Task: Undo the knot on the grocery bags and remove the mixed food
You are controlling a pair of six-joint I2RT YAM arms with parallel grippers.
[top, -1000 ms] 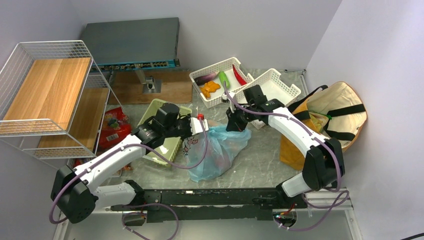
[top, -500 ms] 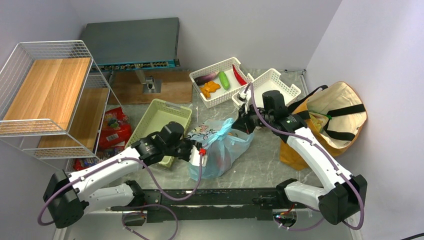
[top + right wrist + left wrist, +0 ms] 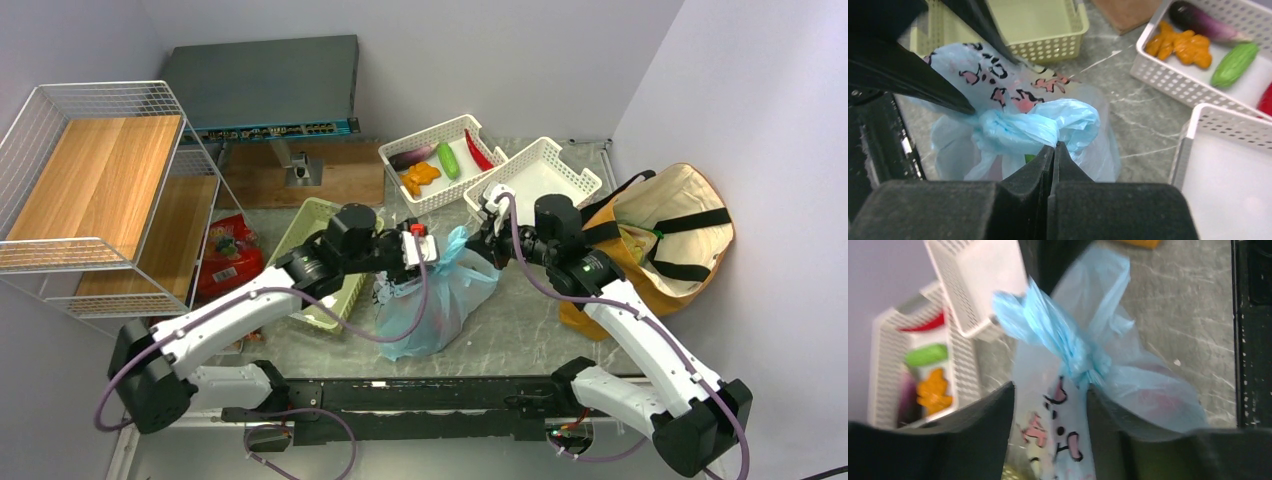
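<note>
**Nearly tip to tip at the knot (image 3: 993,131)**

Bench (image 3: 530,320): grey marbled top, both arms reaching in from the front edge.

Wire shelf (image 3: 90,170) with wooden boards takes up the left edge.

Canvas tote (image 3: 675,215): mustard, cream lining, black straps. Slumped against the right edge with its mouth open upward.

Blue bag (image 3: 440,300): mid-bench, nearer the front edge. Neck tied shut. Black-and-pink print faces the left arm. A reddish shape shows through the film, but I cannot tell what it is.

Pale green basket (image 3: 1043,20): just left of the blue bag, partly under the left arm.

Two white baskets sit toward the back edge. One (image 3: 445,200) holds a purple eggplant (image 3: 410,157), an orange piece (image 3: 420,177), a green piece (image 3: 449,160) and a red chili (image 3: 477,150). The other (image 3: 545,175) sits just right of it.

Snack pack (image 3: 228,255): red, lying under the shelf at the left edge.

Left gripper (image 3: 1050,430): fingers spread, straddling the bag's printed neck just below the knot. Contact with the film is unclear.

Right gripper (image 3: 1053,150): fingers pressed together, tips at the lower edge of the puffed ear of plastic beside the knot. I cannot tell whether any film is caught between them.
</note>
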